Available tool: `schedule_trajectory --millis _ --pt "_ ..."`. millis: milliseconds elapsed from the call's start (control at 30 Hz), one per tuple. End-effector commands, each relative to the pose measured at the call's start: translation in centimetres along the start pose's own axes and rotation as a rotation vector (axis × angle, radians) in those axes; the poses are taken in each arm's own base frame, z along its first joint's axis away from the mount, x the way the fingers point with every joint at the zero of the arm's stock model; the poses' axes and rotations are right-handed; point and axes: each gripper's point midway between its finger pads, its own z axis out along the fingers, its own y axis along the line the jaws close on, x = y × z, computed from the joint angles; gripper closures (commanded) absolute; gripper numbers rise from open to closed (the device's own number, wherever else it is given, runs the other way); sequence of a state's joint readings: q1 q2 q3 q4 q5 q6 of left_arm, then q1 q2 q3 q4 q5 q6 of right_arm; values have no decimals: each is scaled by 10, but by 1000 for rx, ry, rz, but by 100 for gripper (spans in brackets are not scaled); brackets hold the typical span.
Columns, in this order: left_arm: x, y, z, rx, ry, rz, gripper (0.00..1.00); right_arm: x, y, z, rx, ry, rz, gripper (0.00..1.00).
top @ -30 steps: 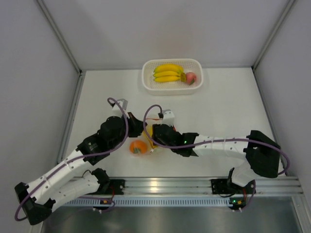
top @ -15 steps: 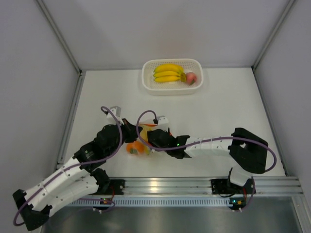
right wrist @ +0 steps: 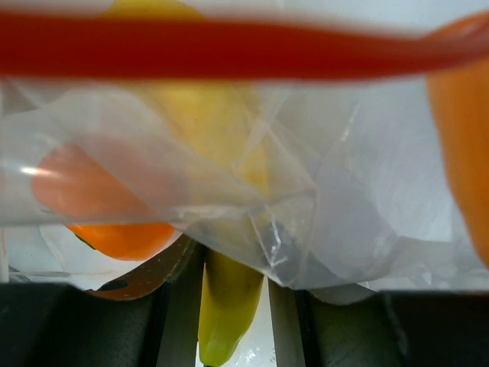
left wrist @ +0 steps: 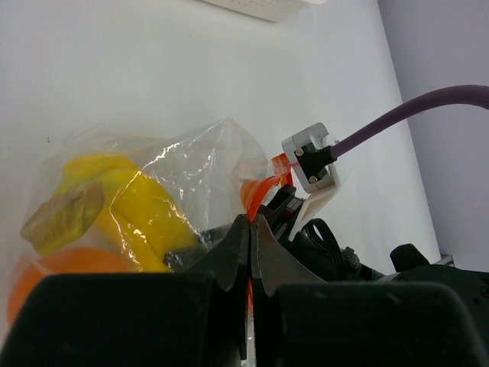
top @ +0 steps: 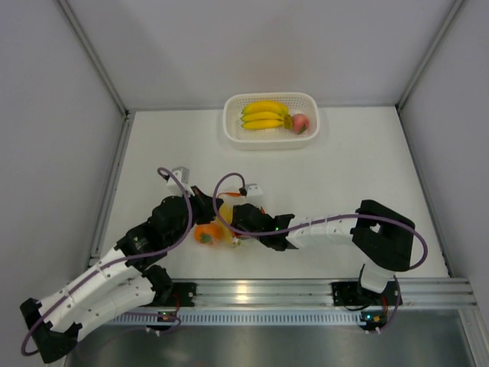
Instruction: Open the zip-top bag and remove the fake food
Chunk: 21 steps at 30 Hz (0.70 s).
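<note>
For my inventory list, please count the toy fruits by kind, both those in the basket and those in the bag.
Banana bunches: 2, one in the white basket, one in the zip-top bag
Peach: 1, in the basket
Orange fruit: 1, in the bag
Total: 4

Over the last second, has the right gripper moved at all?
Yes. Measured against the white basket, which has stayed put, the right gripper has slid left across the table.
</note>
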<state>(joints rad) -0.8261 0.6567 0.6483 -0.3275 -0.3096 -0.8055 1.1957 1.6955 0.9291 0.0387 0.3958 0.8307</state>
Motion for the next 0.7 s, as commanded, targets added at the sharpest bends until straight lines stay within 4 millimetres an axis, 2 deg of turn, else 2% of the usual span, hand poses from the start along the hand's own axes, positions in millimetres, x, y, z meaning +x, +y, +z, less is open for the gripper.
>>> schedule_trajectory --millis 0,100,167,500,667 --pt "-15 -11 -1 37 -55 -2 100 -15 11 -9 -31 -52 7 78" --pt "-16 -11 -1 38 -55 28 100 -24 11 -15 -23 -77 -3 88" --pt "-18 -14 -1 45 -58 37 100 -29 9 -17 -10 -93 -12 100" --pt "-23 -32 0 98 -22 146 100 -61 14 -32 47 -146 -132 100" --pt "-24 -31 1 81 -14 180 100 -73 5 -44 90 -176 -184 100"
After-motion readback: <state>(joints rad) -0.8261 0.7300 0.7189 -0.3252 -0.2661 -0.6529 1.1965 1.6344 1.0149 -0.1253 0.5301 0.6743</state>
